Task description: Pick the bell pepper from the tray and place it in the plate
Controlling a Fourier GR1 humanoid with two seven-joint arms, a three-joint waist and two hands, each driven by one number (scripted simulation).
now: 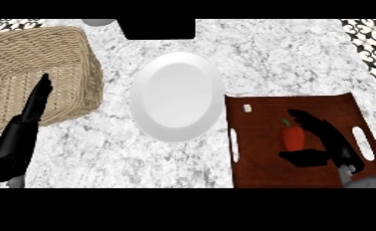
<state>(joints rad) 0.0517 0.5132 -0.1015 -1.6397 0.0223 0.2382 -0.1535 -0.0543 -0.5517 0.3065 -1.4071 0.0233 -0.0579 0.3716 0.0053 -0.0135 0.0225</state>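
Speckled grey-white stone table (294,60) carries a basket, a plate and a tray, with the red bell pepper (294,138) lying on the tray.

Largest is the woven basket (51,60) at the left, cut off by the view's left edge; next the dark brown tray (257,145) at the lower right, its near end cut off, then the white oval plate (178,96) between them, just beside the tray. On the tray, the right hand (330,140) cups around the pepper, fingers above it and thumb below, though contact is hard to make out. At the left edge, the left hand (26,125) rests with straight fingers, overlapping the basket. A small pale object (248,108) near the tray's far corner is too small to identify.
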